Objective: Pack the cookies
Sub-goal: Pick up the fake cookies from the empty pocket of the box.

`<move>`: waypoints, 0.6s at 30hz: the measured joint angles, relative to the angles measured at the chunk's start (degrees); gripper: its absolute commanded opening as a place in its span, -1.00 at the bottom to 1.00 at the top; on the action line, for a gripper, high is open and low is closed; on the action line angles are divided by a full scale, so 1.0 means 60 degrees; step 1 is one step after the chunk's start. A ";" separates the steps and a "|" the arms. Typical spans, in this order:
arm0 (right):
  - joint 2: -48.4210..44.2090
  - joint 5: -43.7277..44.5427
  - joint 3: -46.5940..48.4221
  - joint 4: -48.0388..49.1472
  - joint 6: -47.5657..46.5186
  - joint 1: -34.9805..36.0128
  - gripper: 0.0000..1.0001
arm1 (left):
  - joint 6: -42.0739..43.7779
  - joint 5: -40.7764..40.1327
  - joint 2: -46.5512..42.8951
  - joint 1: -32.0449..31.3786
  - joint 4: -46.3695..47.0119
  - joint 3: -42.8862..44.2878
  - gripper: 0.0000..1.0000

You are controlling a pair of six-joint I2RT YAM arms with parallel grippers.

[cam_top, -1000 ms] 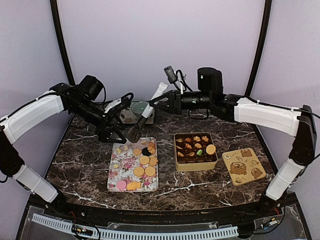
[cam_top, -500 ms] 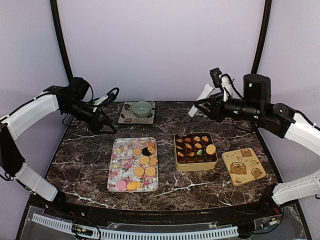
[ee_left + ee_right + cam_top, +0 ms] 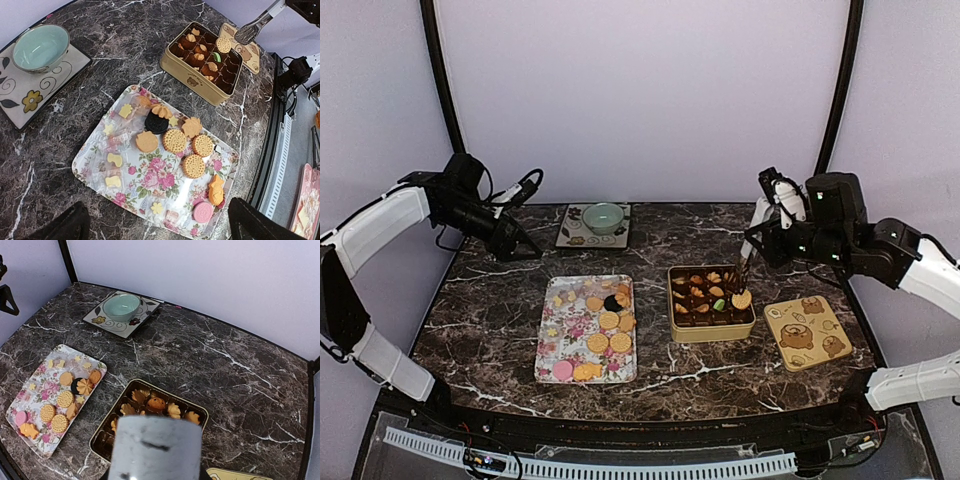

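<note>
Both arms have pulled back from the flowered tray [image 3: 150, 176]. The left claw [image 3: 516, 244] now hangs spread wide and empty over the back-left part of the table [image 3: 480, 320]. The right claw [image 3: 756, 230], clenched on metal tongs [image 3: 252, 30], has swung across to the gold tin [image 3: 712, 334], and the tong tips sit just above its right-hand side. Most cookies [image 3: 175, 141] lie on the tray, and several sit in the tin's compartments, one round one beside the tongs.
</note>
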 measured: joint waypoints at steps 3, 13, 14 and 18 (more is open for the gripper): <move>-0.0178 0.0412 -0.0164 -0.0208 0.0047 0.0000 -0.45 | 0.0000 0.0007 0.0000 0.0138 0.0004 -0.0051 0.98; -0.0266 0.1093 -0.0612 -0.0251 0.0189 -0.0321 -0.35 | 0.0004 0.0233 0.0000 0.0197 -0.0004 -0.0120 0.98; -0.0266 0.1082 -0.0667 -0.0229 0.0215 -0.0397 -0.34 | 0.0004 0.0273 0.0000 0.0197 -0.0004 -0.0120 0.98; -0.0284 0.0882 -0.0936 0.0073 0.0350 -0.0769 -0.32 | 0.0007 0.0361 0.0000 0.0197 -0.0007 -0.0120 0.98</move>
